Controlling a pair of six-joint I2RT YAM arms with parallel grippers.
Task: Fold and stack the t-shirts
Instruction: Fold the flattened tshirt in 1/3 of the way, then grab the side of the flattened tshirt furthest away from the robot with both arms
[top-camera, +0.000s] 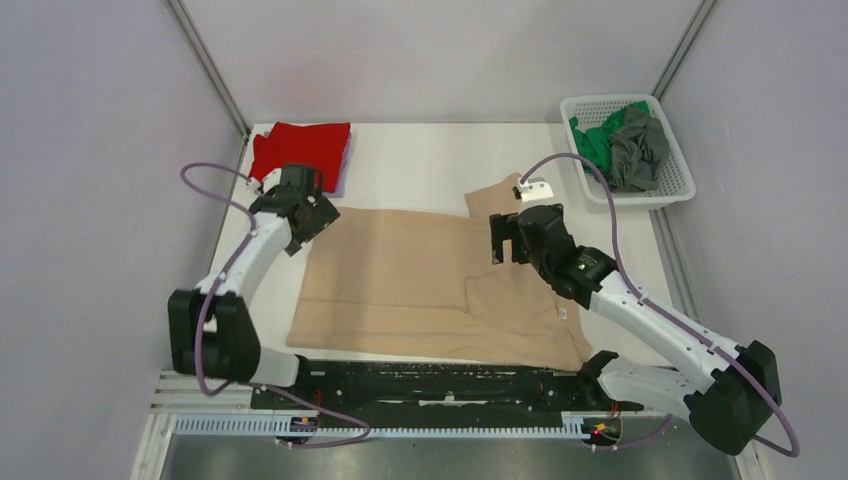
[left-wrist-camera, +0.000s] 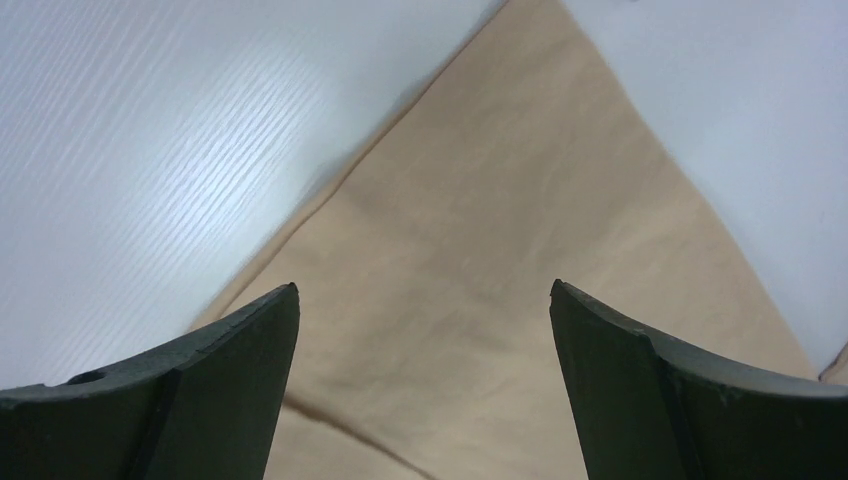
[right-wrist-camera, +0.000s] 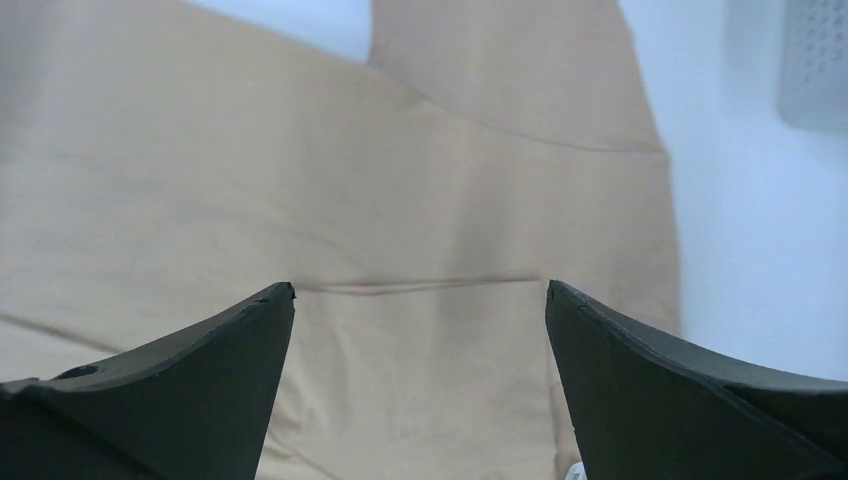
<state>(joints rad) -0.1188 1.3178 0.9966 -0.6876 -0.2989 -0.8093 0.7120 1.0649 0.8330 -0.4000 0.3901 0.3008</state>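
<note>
Where three t-shirts (top-camera: 400, 270) lie out, basket (top-camera: 605, 99) holds two.

We see a plain beige t-shirt (top-camera: 400, 285) spread on the white table (top-camera: 420, 160), whose surface shows fine pale stripes. At the far left lies a plain red t-shirt (top-camera: 303, 148). The white mesh basket (top-camera: 640, 200) at the far right holds a green t-shirt (top-camera: 597, 143) and a grey t-shirt (top-camera: 640, 150). The left arm (top-camera: 258, 255) and right arm (top-camera: 650, 315) are white with black joints, and their cables (top-camera: 200, 175) are purple.
</note>
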